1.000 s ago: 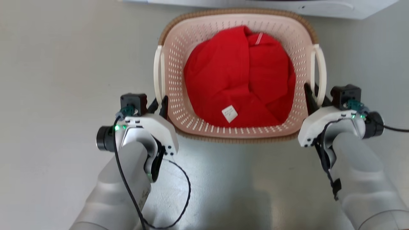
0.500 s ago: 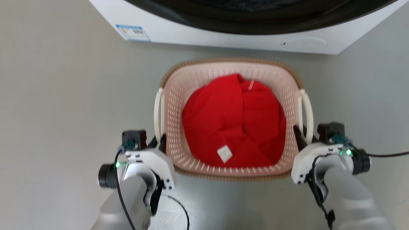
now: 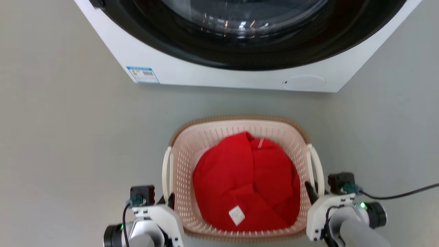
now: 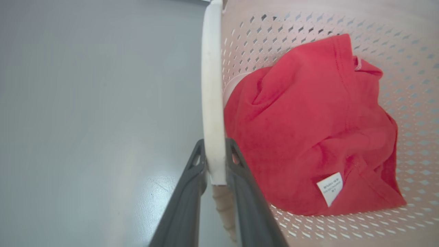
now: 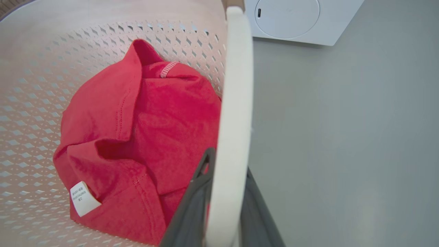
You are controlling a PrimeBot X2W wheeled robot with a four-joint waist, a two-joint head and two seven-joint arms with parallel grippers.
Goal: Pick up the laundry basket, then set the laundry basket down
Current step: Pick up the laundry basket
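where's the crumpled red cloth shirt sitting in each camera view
Head view: crumpled red cloth shirt lies lower centre, inside the cream perforated plastic laundry basket.
Left wrist view: the shirt sits centre-right, right of the white loop handle.
Right wrist view: the shirt lies centre-left, left of the other white handle.
Shared landmark: its small white care label.

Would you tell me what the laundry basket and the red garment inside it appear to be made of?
Apparently the laundry basket is moulded plastic, matt cream, given its even perforations; the red garment is soft fabric, likely cotton knit, showing folds, stitched hems.
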